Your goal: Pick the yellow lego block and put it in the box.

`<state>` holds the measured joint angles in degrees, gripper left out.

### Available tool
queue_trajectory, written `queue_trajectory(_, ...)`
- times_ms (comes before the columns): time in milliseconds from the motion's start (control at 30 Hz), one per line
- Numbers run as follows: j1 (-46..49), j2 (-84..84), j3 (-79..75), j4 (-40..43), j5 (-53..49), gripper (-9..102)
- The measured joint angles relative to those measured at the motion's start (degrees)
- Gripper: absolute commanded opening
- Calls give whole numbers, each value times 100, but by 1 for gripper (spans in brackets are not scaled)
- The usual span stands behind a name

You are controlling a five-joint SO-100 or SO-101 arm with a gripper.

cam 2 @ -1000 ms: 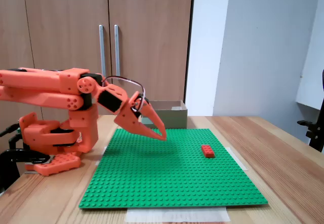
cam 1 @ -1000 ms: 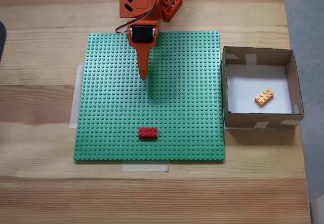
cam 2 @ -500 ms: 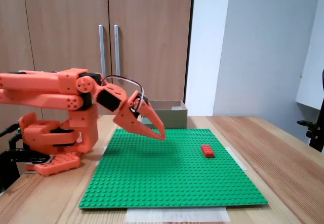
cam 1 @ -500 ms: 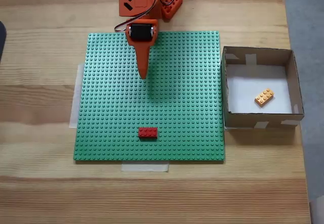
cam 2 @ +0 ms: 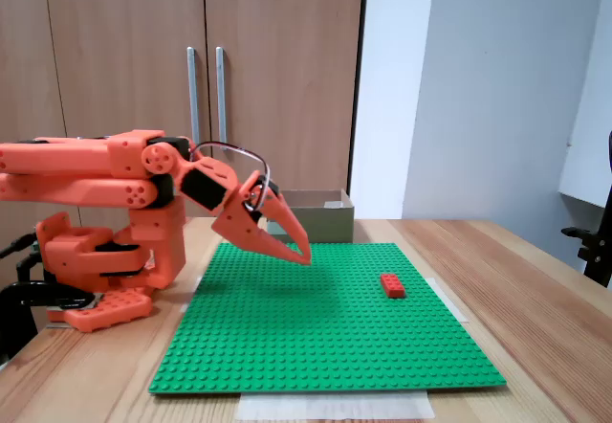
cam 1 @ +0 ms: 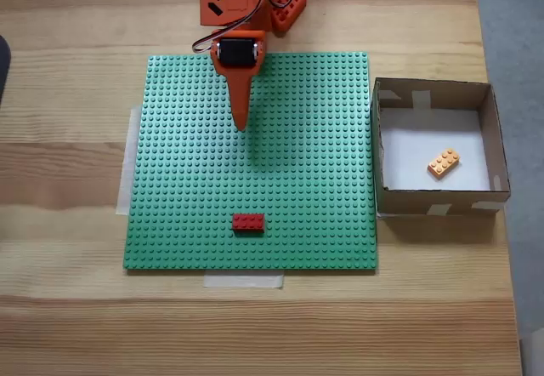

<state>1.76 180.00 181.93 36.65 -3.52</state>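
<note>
Spanning the wooden table (cam 1: 68, 325), the green baseplate (cam 1: 323, 138) carries a red brick (cam 1: 248, 221) near its front edge. Right of it, the box (cam 1: 380, 150) already holds the yellow lego block (cam 1: 444, 162), lying diagonally on the white floor. Well left and farther back, the gripper (cam 1: 240, 122) hangs clenched and empty, so the task looks complete

Yellow lego block (cam 1: 444, 162) in box (cam 1: 438, 197); box right of baseplate (cam 1: 187, 189)
</note>
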Motion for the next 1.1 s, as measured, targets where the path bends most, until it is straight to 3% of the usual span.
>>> queue_trajectory(767,62,642,0,993,-35,-1)
queue_trajectory(1100,70,650,0,1037,-53,-1)
